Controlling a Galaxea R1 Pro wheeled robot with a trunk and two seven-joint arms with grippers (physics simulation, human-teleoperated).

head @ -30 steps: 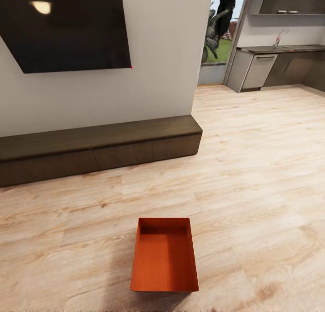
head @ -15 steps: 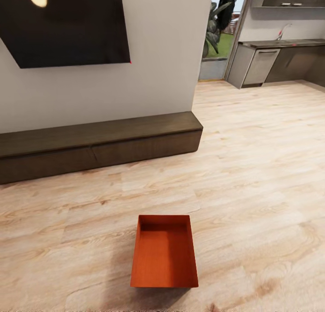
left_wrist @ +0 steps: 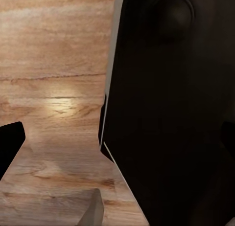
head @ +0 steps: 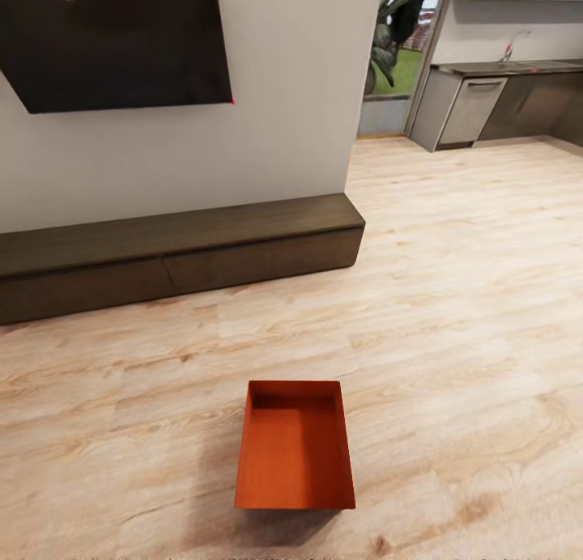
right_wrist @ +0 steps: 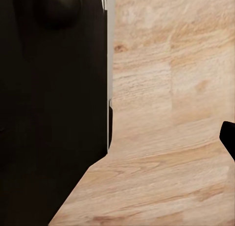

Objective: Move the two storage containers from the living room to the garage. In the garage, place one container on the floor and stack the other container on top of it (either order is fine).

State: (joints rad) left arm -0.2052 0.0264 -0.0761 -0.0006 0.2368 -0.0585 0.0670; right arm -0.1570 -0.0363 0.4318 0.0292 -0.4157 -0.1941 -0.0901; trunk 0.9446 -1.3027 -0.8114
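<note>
Fingers barely showed: on the left wrist view one dark fingertip (left_wrist: 10,145) poked in at the frame edge, and on the right wrist view another dark fingertip (right_wrist: 229,138) sat at the edge. Could not tell for either gripper whether the fingers were spread or pressed together; nothing seen between them. Both wrist cameras looked down at light wood-plank flooring (left_wrist: 54,59), with a large black robot body part (left_wrist: 171,113) blocking much of each frame.

Head view: one storage container (head: 295,447), orange-red, open-topped, empty, sat flat on the wood-plank flooring low in the frame, roughly centred, long side running away from the camera. It cast a soft shadow to its left. It stood well apart from the cabinet (head: 178,252), a long low dark-brown unit running along the base of the white wall (head: 283,99). A big black TV screen (head: 113,42) hung on that wall above the cabinet, with a lamp glare in its upper corner.

Further back on the right, a doorway (head: 393,66) showed a green plant and outdoor grass. Beside it stood a grey kitchen counter (head: 502,95) with a faucet on top.
</note>
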